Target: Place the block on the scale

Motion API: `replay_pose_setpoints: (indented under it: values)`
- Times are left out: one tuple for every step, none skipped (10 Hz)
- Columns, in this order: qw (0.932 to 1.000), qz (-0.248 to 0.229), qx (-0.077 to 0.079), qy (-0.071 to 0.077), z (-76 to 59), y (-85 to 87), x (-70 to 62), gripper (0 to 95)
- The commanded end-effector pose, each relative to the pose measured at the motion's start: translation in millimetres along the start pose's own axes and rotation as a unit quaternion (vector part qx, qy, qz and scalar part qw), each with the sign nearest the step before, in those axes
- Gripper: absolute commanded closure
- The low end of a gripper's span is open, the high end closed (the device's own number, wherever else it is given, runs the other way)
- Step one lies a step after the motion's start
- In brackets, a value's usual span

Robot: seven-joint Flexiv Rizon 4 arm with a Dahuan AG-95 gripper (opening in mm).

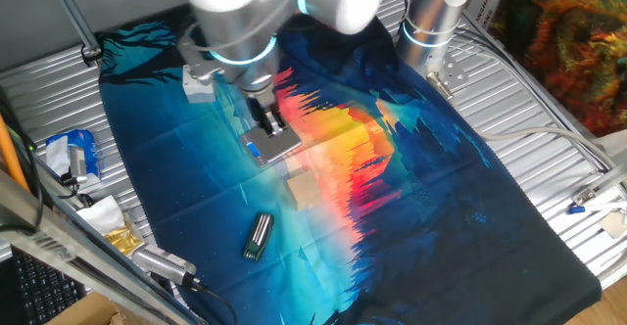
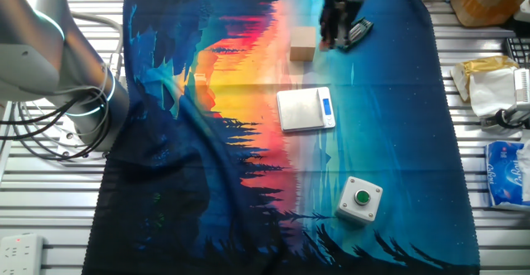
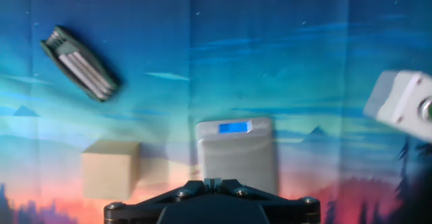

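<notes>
Gripper [image 1: 271, 121] hangs above the scale [image 2: 305, 108], jaws closed and empty; block [image 2: 303, 43] sits untouched on cloth beside it.

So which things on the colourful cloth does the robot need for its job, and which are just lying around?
For the job:
- the block, sitting on the cloth beside the scale
- the scale, nothing on its plate
- the gripper

Just lying about:
- the dark metal tool
- the white box with a green button
- the packets off the cloth
</notes>
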State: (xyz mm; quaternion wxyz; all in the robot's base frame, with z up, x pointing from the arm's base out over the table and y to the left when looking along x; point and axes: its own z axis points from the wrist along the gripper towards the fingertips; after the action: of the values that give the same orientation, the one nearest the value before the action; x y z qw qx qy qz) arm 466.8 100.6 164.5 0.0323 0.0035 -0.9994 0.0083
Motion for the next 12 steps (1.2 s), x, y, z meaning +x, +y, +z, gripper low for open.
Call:
replay_pose_setpoints:
  values:
    - [0.9998, 0.014, -0.013, 0.001, 10.7, 18.7, -0.2, 76.0]
    - [0.9996, 0.022, -0.015, -0.002, 14.2, 28.5, -0.9, 57.0]
    - [0.9995, 0.025, -0.019, -0.002, 16.1, 36.9, -2.1, 57.0]
    - [0.9993, 0.027, -0.026, -0.002, 18.3, 43.1, -3.6, 38.0]
    - [0.9992, 0.029, -0.028, -0.002, 19.2, 45.0, -4.1, 38.0]
    - [0.9984, 0.043, -0.037, -0.002, 23.4, 54.0, -6.1, 38.0]
    - [0.9982, 0.047, -0.037, -0.001, 28.0, 61.7, -7.5, 38.0]
    - [0.9982, 0.049, -0.036, -0.001, 30.6, 65.5, -7.6, 38.0]
    - [0.9981, 0.050, -0.036, -0.002, 36.6, 71.1, -7.1, 38.0]
    - [0.9980, 0.052, -0.036, -0.002, 41.3, 73.9, -6.8, 38.0]
    - [0.9980, 0.052, -0.036, -0.005, 47.0, 76.6, -6.5, 38.0]
    - [0.9978, 0.053, -0.037, -0.010, 53.7, 79.5, -6.5, 38.0]
